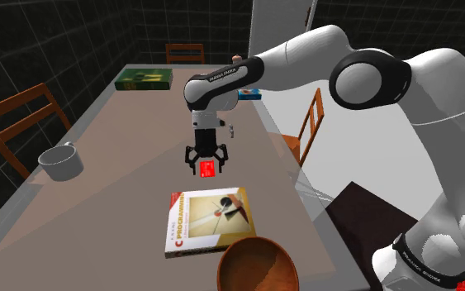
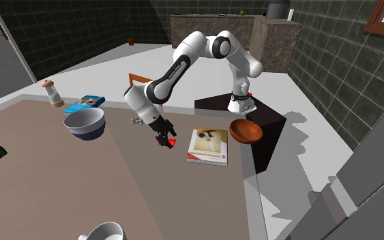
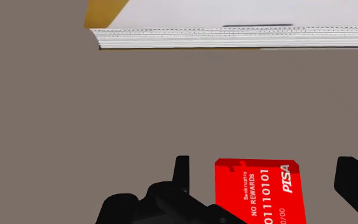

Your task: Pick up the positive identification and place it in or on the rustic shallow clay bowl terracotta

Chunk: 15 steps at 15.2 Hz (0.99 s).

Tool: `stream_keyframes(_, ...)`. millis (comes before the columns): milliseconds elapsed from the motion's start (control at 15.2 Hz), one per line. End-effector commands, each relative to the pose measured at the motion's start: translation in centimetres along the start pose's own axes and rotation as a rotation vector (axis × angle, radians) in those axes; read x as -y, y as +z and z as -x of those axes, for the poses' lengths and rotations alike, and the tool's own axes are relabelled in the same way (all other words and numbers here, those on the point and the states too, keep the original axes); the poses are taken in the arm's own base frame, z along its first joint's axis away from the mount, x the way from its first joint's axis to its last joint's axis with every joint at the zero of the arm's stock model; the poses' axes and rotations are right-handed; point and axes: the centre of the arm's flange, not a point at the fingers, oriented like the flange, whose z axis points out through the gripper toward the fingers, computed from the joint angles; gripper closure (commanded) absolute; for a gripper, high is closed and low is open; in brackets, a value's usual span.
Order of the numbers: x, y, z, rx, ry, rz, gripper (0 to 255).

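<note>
The worktop point(image 1: 123, 140) was a long brownish slab. The white arm point(image 1: 305, 50) reached out over it from the stand and pointed straight down. A large book point(image 1: 210, 219) with a cream cover lay near the worktop's edge closest to the stand. Just beyond the book, at the corner beside the stand, sat the shallow reddish-brown bowl point(image 1: 257, 264).

The jaws hung low over the worktop's middle stretch, on the side of the book away from the bowl. They were spread. In the wrist view the 2 black fingers point(image 3: 355, 184) stood either side of the red card point(image 3: 255, 191), with a gap showing on each side, so nothing was pinched yet. The card appeared to lie face up and flat on the worktop, white print readable, near the book's page edges point(image 3: 234, 38) but apart from them.

The step in hand looked like the grasp itself. A thin, flat card gives little to bite on, so the jaws would need to go down until the fingertips nearly touched the worktop. They should then close squarely on the card's 2 long edges, with the card centred between them. A skewed or shallow closing would likely flick it aside or under the book. Once held, it should be lifted clear of the book before carrying it across to the bowl.
</note>
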Motion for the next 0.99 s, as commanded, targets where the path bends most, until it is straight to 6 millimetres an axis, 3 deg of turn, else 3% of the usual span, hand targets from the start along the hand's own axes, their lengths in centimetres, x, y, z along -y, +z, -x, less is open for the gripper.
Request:
stream_keyframes(0,-0.04,0.36,0.06,0.0,0.0,0.0,0)
stream_keyframes(396,-0.04,0.36,0.06,0.0,0.0,0.0,0)
stream_keyframes(462,-0.04,0.36,0.06,0.0,0.0,0.0,255)
stream_keyframes(924,0.12,0.35,0.14,-0.001,0.0,0.0,255)
